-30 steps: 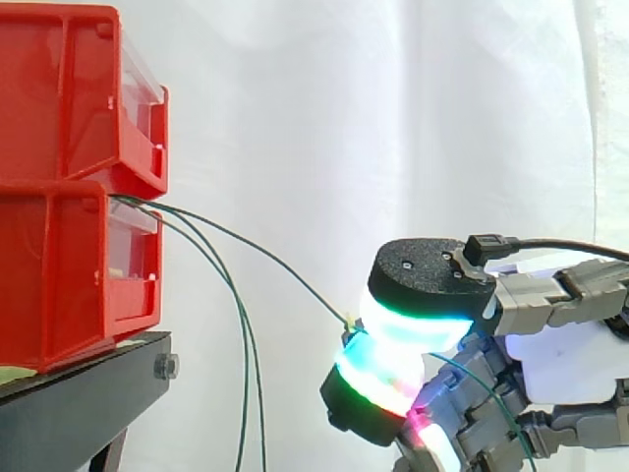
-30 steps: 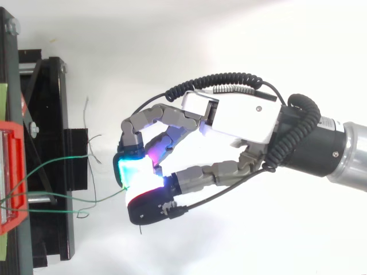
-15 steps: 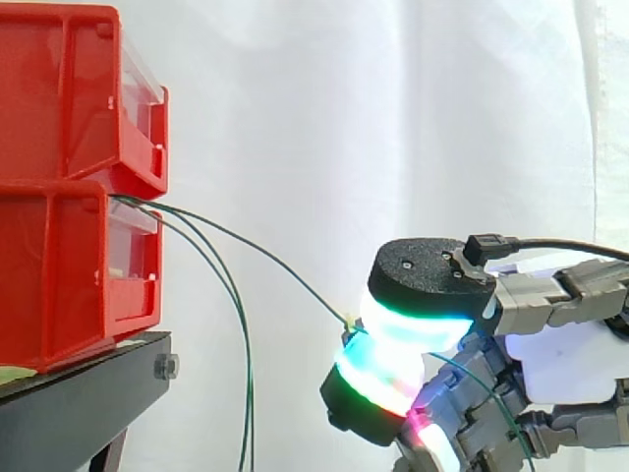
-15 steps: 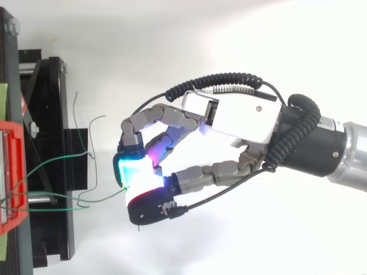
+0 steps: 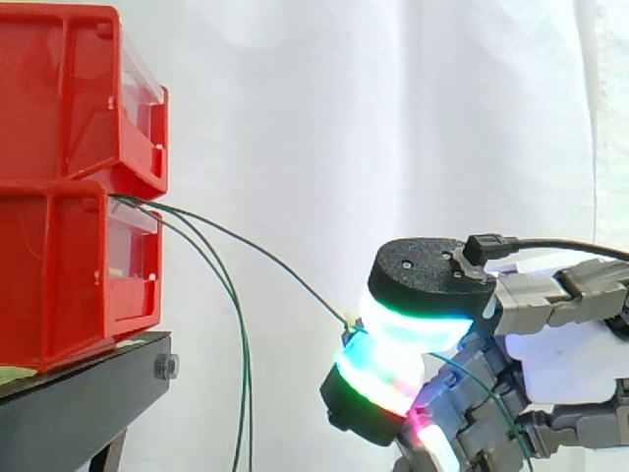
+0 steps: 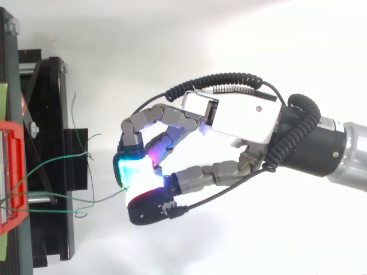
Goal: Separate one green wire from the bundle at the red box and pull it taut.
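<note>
Out to the right of the red box point(image 5: 79, 265), my hand point(image 6: 241, 123) pinches one green wire point(image 5: 265, 258) between glowing pads point(image 5: 403, 329). It slopes gently down from the box's lower bin to them. The other green wires point(image 5: 243, 374) hang slack just beside the box.
</note>
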Robot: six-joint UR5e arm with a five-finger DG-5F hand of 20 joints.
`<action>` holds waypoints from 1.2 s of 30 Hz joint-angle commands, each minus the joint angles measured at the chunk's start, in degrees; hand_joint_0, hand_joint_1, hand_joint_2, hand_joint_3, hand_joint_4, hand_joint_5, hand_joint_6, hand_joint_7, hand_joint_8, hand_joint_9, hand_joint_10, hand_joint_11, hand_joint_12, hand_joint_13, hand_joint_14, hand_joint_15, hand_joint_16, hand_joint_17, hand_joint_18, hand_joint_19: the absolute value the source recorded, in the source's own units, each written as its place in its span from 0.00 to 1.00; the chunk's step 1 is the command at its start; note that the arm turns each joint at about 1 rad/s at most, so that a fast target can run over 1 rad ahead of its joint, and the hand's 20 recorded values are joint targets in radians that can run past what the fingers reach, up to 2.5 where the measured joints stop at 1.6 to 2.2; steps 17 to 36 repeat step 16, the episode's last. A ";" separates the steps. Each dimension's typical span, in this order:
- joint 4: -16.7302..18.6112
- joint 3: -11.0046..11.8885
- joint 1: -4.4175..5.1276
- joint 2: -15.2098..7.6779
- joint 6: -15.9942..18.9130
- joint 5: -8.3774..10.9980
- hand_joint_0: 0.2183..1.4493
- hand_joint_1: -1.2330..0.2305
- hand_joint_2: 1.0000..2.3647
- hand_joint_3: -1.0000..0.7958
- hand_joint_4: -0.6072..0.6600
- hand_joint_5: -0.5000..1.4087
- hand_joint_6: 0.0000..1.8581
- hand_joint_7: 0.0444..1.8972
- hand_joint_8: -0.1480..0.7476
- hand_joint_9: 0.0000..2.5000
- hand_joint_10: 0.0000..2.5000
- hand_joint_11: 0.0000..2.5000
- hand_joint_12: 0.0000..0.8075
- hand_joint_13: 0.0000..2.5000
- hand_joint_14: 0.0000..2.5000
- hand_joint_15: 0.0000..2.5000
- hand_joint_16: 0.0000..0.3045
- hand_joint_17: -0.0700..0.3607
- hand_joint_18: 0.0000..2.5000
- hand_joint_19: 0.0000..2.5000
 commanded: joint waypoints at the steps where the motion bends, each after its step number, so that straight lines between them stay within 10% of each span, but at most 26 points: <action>1: 0.00 0.00 0.00 0.01 0.00 0.00 0.31 0.33 0.02 0.51 0.50 0.19 0.47 0.71 0.45 0.43 0.01 0.36 0.41 0.35 0.01 0.21 0.16 0.42 0.31 0.26; 36: 0.00 0.00 0.00 -0.08 0.00 0.00 0.30 0.33 0.02 0.50 0.50 0.19 0.47 0.70 0.45 0.43 0.01 0.35 0.41 0.35 0.01 0.21 0.16 0.42 0.30 0.26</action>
